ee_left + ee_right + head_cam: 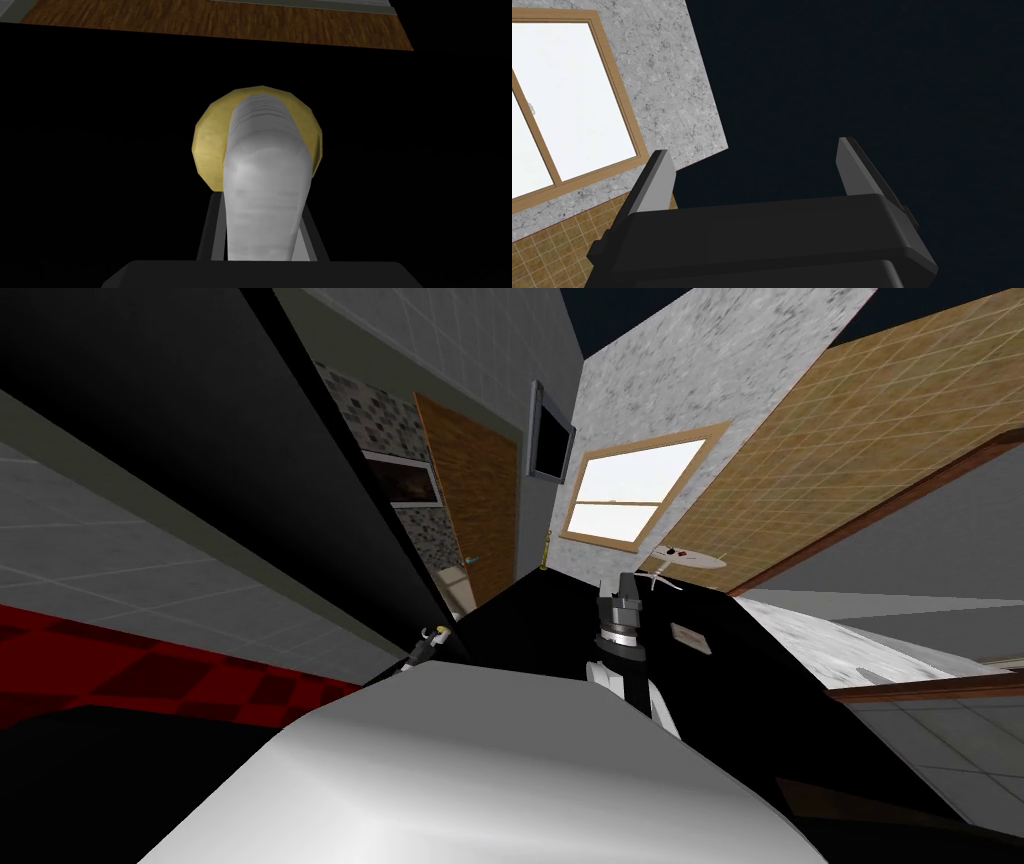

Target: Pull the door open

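The door [100, 160] is a flat black face right in front of the left hand, with a wood-grained band [215, 22] running beyond its far edge. On it sits a round gold rosette [207, 145], and from that rosette a pale grey lever handle [265, 170] reaches out towards the hand. The left gripper [262, 205] is clenched on this handle: its two thin fingers [209, 230] press the lever's sides close to its free end, with no gap showing on either side. In the head view the same gripper sits low and left of the chest, at a small gold spot on the edge of the black panel. The right gripper [754, 150] is held up in front of the chest on the other side, fingers spread and grasping nothing

My reading is that the grasp is made and the pull itself is the step in hand. How far the door stands from its frame I cannot tell. The next move seems to call for turning the lever to free the latch if it is not already free, then drawing the hand back along an arc about the hinges, keeping the wrist in line with the lever so the blades do not slide off its smooth end. Which side the hinges are on I cannot tell
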Available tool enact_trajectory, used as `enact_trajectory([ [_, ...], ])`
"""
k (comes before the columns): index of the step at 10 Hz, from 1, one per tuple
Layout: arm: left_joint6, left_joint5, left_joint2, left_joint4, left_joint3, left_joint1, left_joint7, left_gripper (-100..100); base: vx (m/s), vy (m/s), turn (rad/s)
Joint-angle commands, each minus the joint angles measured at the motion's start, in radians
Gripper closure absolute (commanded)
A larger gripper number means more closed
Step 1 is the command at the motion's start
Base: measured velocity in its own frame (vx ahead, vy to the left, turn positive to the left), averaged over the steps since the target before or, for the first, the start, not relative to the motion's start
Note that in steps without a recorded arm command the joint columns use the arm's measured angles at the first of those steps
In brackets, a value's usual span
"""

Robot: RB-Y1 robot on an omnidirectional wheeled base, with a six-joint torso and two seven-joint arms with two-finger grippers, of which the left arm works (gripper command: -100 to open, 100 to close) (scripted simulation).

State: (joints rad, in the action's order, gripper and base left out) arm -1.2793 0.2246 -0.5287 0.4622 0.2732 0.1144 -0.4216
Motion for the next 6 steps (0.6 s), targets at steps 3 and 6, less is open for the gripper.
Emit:
enact_trajectory([
  [3, 0.041, -0.042, 0.000, 0.102, 0.030, 0.029, 0.014, 100, -0.069, -0.006, 0.061],
  [6, 0.074, -0.075, 0.000, 0.184, 0.053, 0.053, 0.026, 100, -0.093, 0.017, 0.049],
])
